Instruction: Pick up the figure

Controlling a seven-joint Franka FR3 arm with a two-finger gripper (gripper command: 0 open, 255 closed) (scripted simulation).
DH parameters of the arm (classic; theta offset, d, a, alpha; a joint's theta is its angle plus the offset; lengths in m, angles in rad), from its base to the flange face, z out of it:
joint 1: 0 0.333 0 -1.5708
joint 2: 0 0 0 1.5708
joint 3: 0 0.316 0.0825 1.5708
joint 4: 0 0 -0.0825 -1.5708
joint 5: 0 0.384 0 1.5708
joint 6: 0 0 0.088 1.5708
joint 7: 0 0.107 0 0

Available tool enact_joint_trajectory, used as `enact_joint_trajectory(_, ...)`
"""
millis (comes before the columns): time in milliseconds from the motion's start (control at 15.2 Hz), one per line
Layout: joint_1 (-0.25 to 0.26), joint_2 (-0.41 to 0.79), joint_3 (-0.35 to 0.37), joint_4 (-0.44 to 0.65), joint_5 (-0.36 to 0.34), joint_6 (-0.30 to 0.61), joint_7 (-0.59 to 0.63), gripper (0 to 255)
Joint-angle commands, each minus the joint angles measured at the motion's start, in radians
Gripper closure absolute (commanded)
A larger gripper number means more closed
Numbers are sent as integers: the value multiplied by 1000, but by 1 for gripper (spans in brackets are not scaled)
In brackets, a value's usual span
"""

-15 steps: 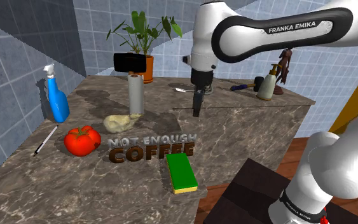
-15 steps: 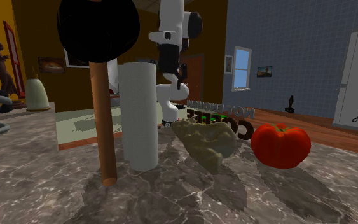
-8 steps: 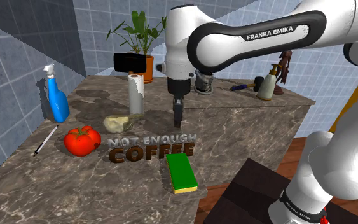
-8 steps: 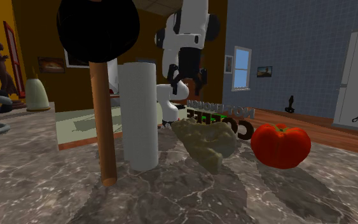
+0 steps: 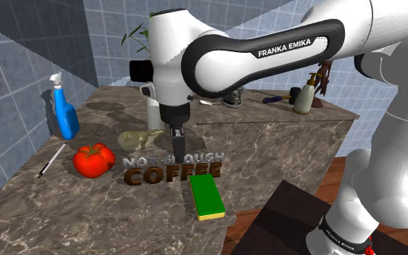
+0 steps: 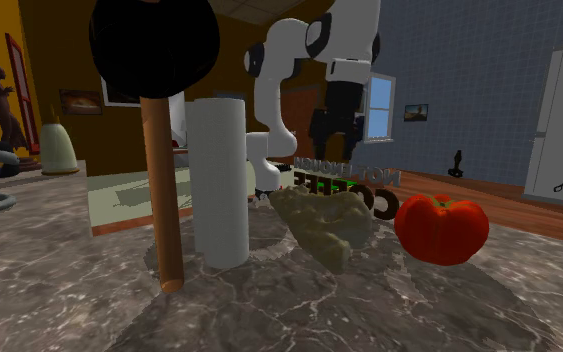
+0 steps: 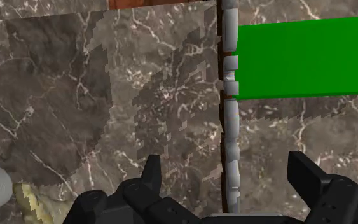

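Note:
A beige lumpy figure (image 5: 137,138) lies on the marble counter (image 5: 282,145) beside a white paper roll (image 5: 153,112); it is large in the second exterior view (image 6: 327,225). My black gripper (image 5: 175,142) hangs open just off the figure's side towards the shoulder view's right, above the "NOT ENOUGH COFFEE" sign (image 5: 172,168). In the second exterior view the gripper (image 6: 331,138) is behind and above the figure. In the wrist view the fingers (image 7: 151,170) stand apart around nothing, the gripper (image 7: 228,175) is over the sign, and the figure's edge (image 7: 34,200) lies off to one side.
A tomato (image 5: 93,159), a blue spray bottle (image 5: 66,112) and a pen (image 5: 51,159) lie on the shoulder view's left. A green sponge (image 5: 206,195) sits near the front edge. A potted plant (image 5: 162,43), soap dispenser (image 5: 305,94), hammer (image 5: 282,97) and dark statuette (image 5: 325,76) stand at the back.
The arm has swung across the counter towards the shoulder view's left and a little lower, bringing the gripper from the middle of the counter to just beside the beige figure.

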Motion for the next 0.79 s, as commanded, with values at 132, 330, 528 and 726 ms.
enact_joint_trajectory(132, 9, 21, 8, -29, -9, 46, 9, 0)
enact_joint_trajectory(330, 9, 29, 7, -60, -13, 84, 14, 0)
enact_joint_trajectory(528, 9, 31, 7, -65, -14, 91, 15, 0)
enact_joint_trajectory(726, 9, 32, 7, -65, -15, 91, 16, 255)
